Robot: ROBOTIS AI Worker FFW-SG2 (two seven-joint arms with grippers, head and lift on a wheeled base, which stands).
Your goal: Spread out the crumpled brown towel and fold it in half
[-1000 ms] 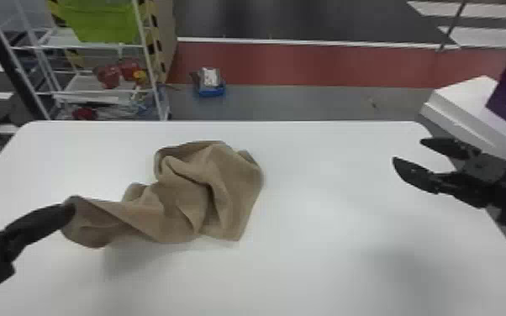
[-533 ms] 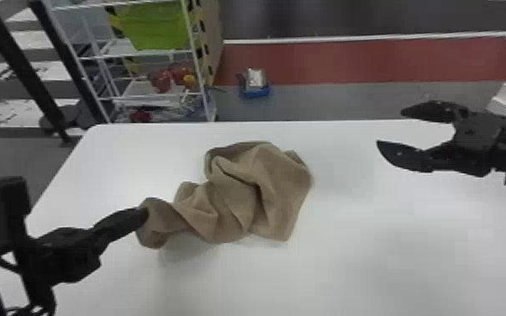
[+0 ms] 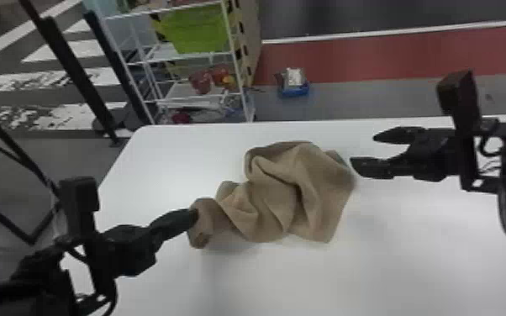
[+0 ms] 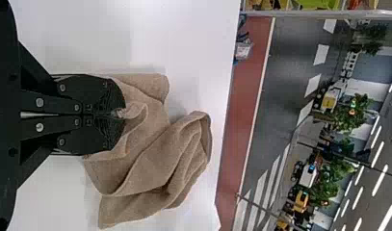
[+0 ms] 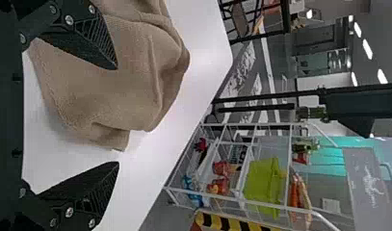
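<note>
"What is your left side up to?"

"My left gripper (image 3: 194,216) has its jaws clenched on one end of the brown towel (image 3: 290,189). In the left wrist view the cloth comes out from between the two tips, which are pressed close together."

"And the right?"

"My right gripper (image 3: 365,151) is at the towel's other end, jaws spread apart and grasping nothing. From the head, one of its tips looks just beside the towel's edge. In the right wrist view, one finger shows across the cloth and the other shows against white. Whether that first finger touches the cloth, I cannot tell."

"Where does the towel lie, then?"

"On the white surface (image 3: 391,273), between my two grippers. It is crumpled, bunched into thick folds, wider toward my right and narrower toward the end I have pinched. There's a shadow under that pinched end."

"Anything behind?"

"A white wire rack (image 3: 189,56) past the far edge, on my left, with a green bin (image 3: 197,29) on it."
</note>
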